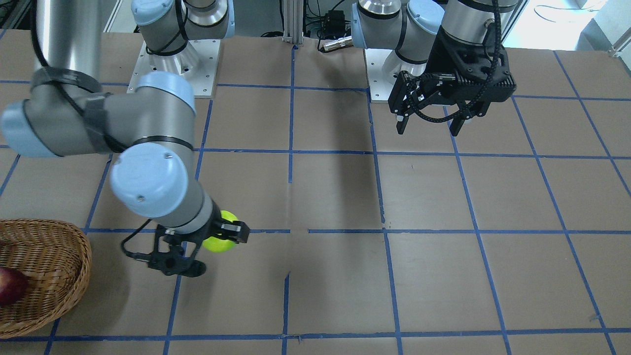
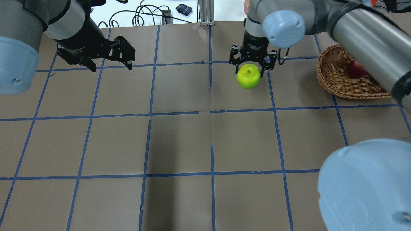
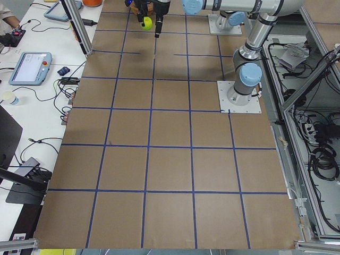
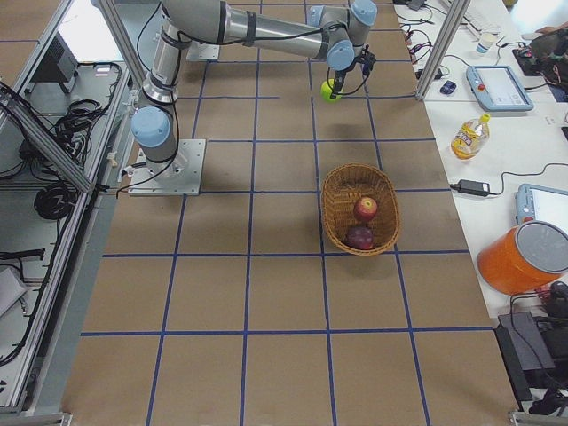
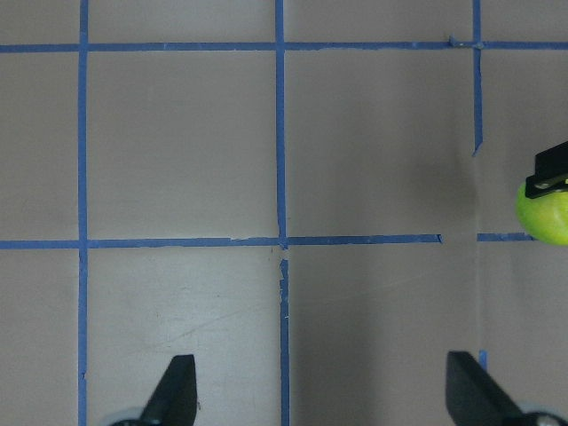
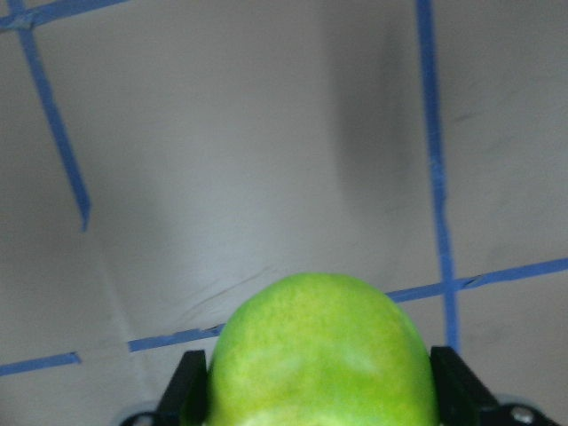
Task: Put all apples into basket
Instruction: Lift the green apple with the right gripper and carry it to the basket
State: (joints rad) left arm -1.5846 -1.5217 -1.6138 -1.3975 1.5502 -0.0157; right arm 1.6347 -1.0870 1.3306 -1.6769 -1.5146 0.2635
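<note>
Overhead exterior: right claw (image 2: 250, 68) clamped on green apple (image 2: 248, 77), seemingly off the table (image 2: 179, 144), basket (image 2: 323, 80) at its 3 o'clock holding red apples (image 4: 359, 238); left claw (image 2: 111, 67) agape, empty; advice: carry level over rim, lower onto bare wicker, then release.

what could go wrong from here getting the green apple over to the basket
1. The right gripper pinches the round green apple between only two narrow fingers. A quick swing might let it slip and roll off across the table.
2. The basket is shallow and already holds two red apples. If the green one is released high or onto them, it may bounce out over the rim.
</note>
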